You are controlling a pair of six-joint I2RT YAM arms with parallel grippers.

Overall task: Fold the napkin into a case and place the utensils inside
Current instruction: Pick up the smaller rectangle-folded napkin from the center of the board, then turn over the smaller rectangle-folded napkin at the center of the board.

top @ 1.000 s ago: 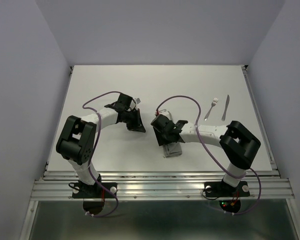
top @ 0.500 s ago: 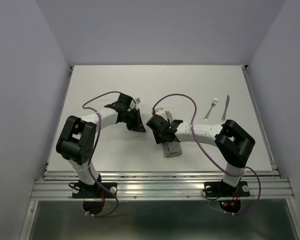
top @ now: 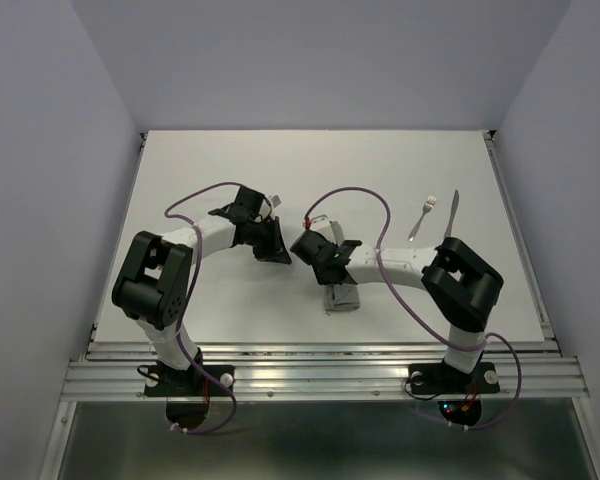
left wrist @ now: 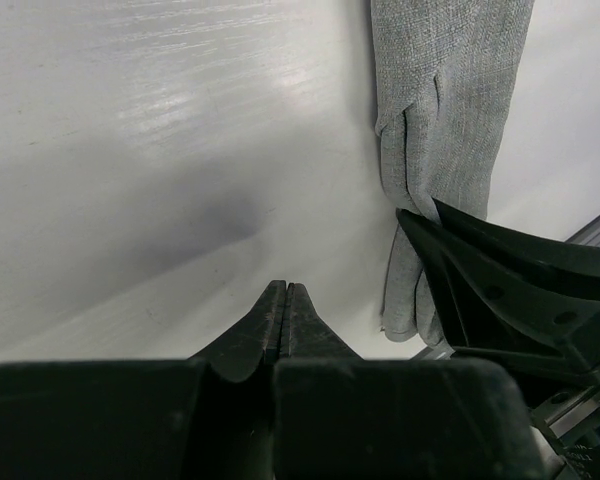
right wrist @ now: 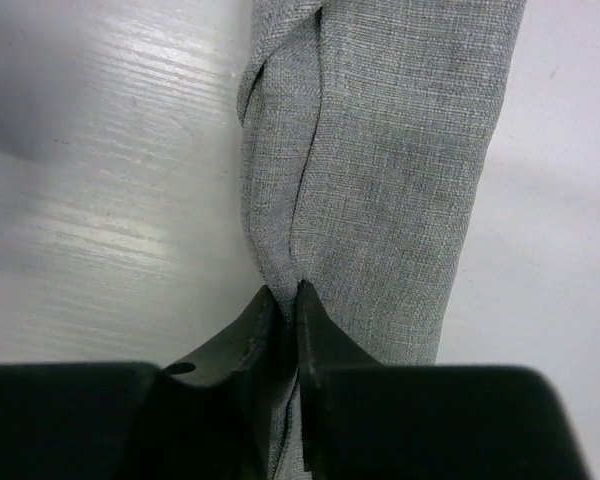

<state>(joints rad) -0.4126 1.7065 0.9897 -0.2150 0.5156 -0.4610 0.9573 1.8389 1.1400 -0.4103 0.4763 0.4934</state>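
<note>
The right gripper (right wrist: 285, 295) is closed almost completely, its two dark fingertips pinching a raised fold along the left edge of the napkin (right wrist: 400, 180). Only a sliver of gap remains between the tips, and grey cloth fills it. The napkin is folded into a narrow, layered strip, with one long flap overlapping the rest and a crease running down its length. It lies flat on the white worktop (top: 380, 170), near the front edge and roughly between the two arms, its middle hidden under the right wrist in the top view.

The left gripper (left wrist: 283, 290) is fully closed with its fingertips pressed together and nothing between them. It is over bare worktop just to the left of the napkin and does not touch the cloth.

The fork (top: 423, 217) and the knife (top: 450, 215) lie side by side on the far right part of the worktop, the fork on the left, both well apart from the napkin and from either gripper
</note>
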